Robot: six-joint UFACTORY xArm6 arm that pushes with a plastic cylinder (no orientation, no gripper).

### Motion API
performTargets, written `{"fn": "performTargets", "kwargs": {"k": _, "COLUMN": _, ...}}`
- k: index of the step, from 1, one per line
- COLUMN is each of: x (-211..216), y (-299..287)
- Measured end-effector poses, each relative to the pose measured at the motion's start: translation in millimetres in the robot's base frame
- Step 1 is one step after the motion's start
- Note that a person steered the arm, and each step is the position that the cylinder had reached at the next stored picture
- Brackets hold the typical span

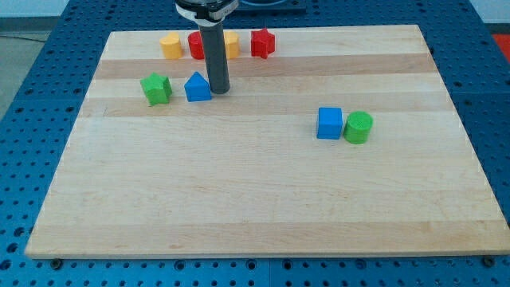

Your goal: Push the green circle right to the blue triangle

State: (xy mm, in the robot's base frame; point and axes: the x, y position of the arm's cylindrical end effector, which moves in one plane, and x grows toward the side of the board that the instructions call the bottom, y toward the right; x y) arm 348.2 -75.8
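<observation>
The green circle (358, 127) stands at the view's right, touching the right side of a blue cube (329, 123). The blue triangle (197, 87) sits at the upper left of the wooden board (255, 199). My tip (221, 91) rests on the board just to the right of the blue triangle, touching or nearly touching it. The rod rises straight up from there and hides part of the blocks behind it. The green circle is far to the right of my tip.
A green star-like block (156, 88) lies left of the blue triangle. Along the top edge stand a yellow block (170, 45), a red block (195, 45) partly hidden by the rod, another yellow block (231, 44) and a red star-like block (262, 43).
</observation>
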Motion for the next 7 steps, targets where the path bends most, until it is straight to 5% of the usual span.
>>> {"fn": "performTargets", "kwargs": {"k": 3, "x": 13, "y": 199}}
{"fn": "performTargets", "kwargs": {"k": 4, "x": 56, "y": 245}}
{"fn": "performTargets", "kwargs": {"k": 5, "x": 97, "y": 238}}
{"fn": "performTargets", "kwargs": {"k": 7, "x": 114, "y": 207}}
